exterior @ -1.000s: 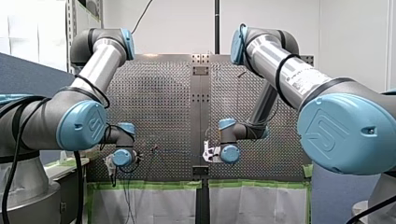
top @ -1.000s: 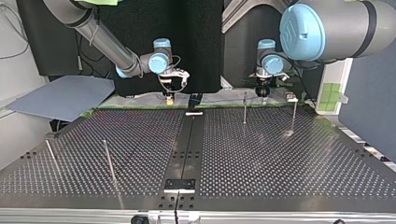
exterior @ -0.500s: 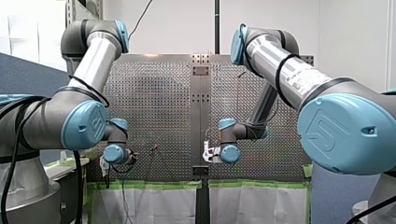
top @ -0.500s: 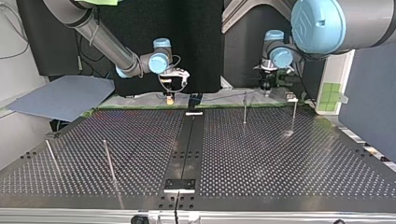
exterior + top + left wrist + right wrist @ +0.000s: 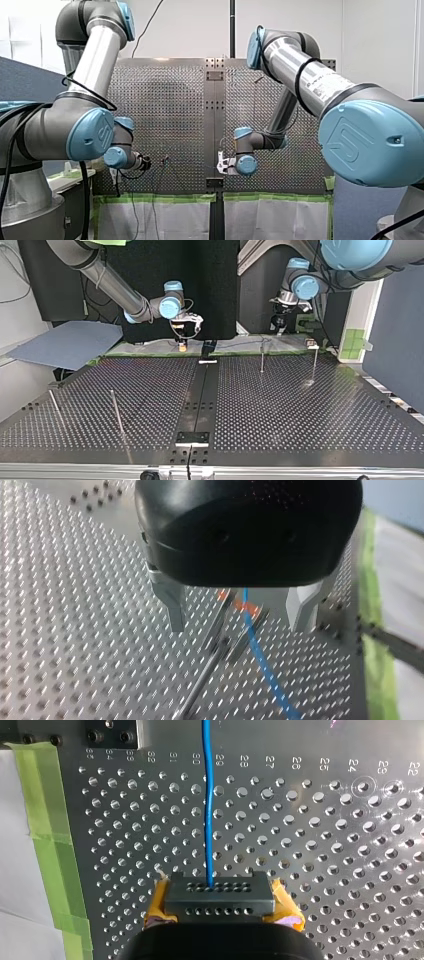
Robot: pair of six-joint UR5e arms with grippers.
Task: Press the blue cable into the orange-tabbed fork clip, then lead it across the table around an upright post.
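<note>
Apparently blue cable (image 5: pixel 260 655) already sits in orange-tabbed fork clip (image 5: pixel 241 605); pressing step judged done, though seating depth cannot be confirmed. Left pincer (image 5: pixel 237 617) poised above clip, metal fingers (image 5: pixel 172 610) spread wide, nothing held. Right pincer (image 5: pixel 216 892) clamped on grey block at cable's end, well apart from clip, yellow pads (image 5: pixel 159 907) seen. Cable pulled straight ahead of it. Routing around upright post (image 5: pixel 116 412), well apart from clip, not yet begun. Both wrists kept low over bench (image 5: pixel 300 410).
</note>
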